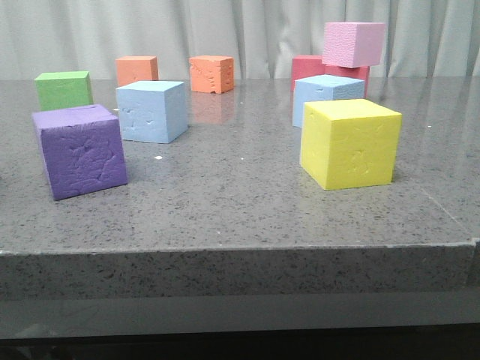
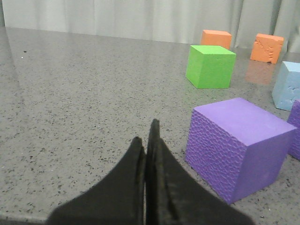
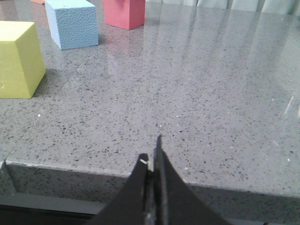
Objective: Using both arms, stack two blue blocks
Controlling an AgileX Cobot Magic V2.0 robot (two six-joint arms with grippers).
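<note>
Both tools sit pressed together and empty: the left tool [image 2: 149, 140] hovers low just beside a purple cube [image 1: 79, 151], the right tool [image 3: 153, 154] at the table [image 1: 240, 202] edge. One blue block [image 1: 152, 111] stands just behind a purple cube. The other blue block [image 1: 325, 94] is well apart from it, behind the yellow cube [image 1: 350, 142].

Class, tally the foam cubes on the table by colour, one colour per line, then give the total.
Blue: 2
Orange: 2
Red: 2
Green: 1
Purple: 2
Yellow: 1
Pink: 1
Total: 11
</note>
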